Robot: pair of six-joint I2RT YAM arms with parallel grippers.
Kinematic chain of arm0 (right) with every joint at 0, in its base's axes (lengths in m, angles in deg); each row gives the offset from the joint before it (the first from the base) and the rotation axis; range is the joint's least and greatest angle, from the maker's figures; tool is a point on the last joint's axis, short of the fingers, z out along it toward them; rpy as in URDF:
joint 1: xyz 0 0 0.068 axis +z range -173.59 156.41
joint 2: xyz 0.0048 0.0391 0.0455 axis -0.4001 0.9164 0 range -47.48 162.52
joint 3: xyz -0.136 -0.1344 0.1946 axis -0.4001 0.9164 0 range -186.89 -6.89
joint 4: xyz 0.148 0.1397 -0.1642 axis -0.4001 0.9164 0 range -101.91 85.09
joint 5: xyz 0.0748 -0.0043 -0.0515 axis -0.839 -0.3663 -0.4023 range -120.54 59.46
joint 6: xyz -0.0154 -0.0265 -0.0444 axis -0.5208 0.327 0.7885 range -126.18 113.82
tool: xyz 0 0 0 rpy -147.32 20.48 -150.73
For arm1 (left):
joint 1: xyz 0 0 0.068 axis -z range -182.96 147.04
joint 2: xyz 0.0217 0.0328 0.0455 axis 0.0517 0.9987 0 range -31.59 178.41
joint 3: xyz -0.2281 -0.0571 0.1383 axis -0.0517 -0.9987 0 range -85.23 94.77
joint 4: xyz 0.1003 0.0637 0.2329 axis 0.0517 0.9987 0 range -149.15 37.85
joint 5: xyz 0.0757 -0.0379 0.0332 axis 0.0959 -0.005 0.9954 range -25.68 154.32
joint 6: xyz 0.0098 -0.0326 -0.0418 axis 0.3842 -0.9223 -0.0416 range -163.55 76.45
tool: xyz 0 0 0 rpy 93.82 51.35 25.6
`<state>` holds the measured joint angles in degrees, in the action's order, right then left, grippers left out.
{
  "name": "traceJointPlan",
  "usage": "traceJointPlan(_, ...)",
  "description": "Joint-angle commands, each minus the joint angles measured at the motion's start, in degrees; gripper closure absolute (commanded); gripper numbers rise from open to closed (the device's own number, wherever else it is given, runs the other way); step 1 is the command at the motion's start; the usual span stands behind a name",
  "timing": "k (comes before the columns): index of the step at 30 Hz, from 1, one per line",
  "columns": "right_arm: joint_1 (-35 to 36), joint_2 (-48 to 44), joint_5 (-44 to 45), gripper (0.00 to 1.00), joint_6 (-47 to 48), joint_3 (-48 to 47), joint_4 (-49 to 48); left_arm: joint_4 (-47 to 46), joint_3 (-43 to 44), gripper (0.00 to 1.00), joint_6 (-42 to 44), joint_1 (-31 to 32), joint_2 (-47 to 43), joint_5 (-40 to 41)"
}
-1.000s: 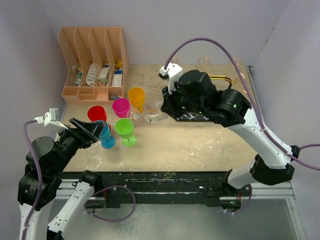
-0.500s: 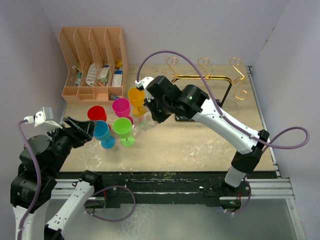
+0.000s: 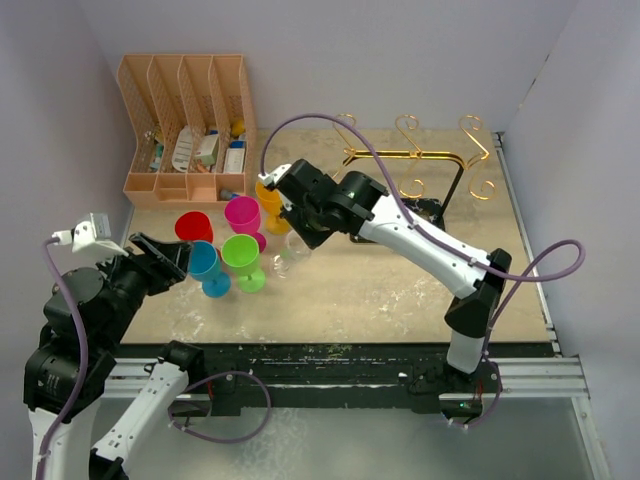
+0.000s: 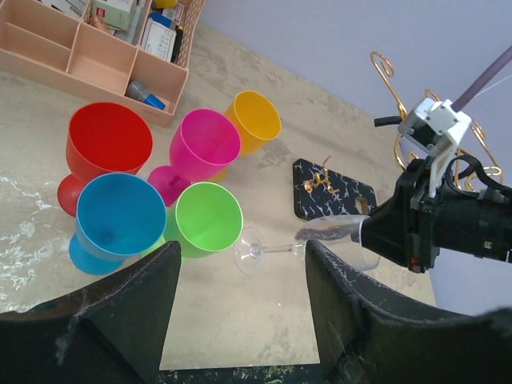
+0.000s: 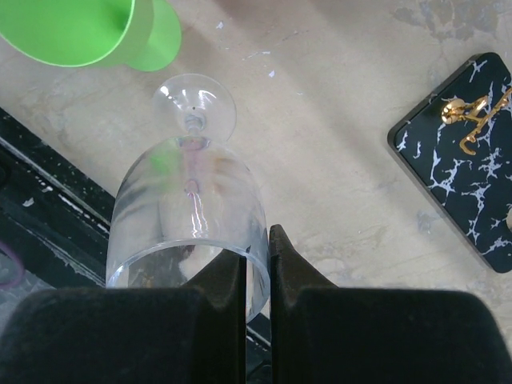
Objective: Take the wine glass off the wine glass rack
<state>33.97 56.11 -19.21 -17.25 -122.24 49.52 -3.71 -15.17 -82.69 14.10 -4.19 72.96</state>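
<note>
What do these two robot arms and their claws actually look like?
The left arm and right arm have white links between chunky black joints. A purple cable loops along each. The left claw and right claw each have two black wedge-shaped fingers, with a small white box by the wrist.

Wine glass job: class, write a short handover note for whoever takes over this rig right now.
Right tool: shut on the wine glass, pinching its bowl rim; glass on its side, foot toward the green cup.
Left tool: open, holding nothing.
Wine glass rack: back right of the table, no glass on it.
Done: glass is off the rack.
Left: likely set it down, release.
</note>
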Motion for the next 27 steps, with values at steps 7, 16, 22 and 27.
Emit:
traceJointPlan(7, -0.1, 7.0, 3.1, 1.0, 1.7, -2.0, -3.1, -0.8, -1.7, 0.33, 0.8, 0.2, -1.2, 0.2)
traceJointPlan(16, -0.1, 12.9, 2.0, 1.0, 2.2, -6.2, -5.3, 1.5, -2.0, 0.33, 1.2, 0.2, -2.5, 1.5)
traceJointPlan(22, -0.1, 14.7, 2.6, 0.92, 2.3, -8.4, -5.4, 2.0, -2.1, 0.32, 1.6, 0.2, -2.6, 1.8)
traceJointPlan(27, -0.1, 13.5, 4.8, 0.46, 2.3, -8.5, -6.7, 2.4, -2.3, 0.22, 2.0, 0.2, -2.8, 2.2)
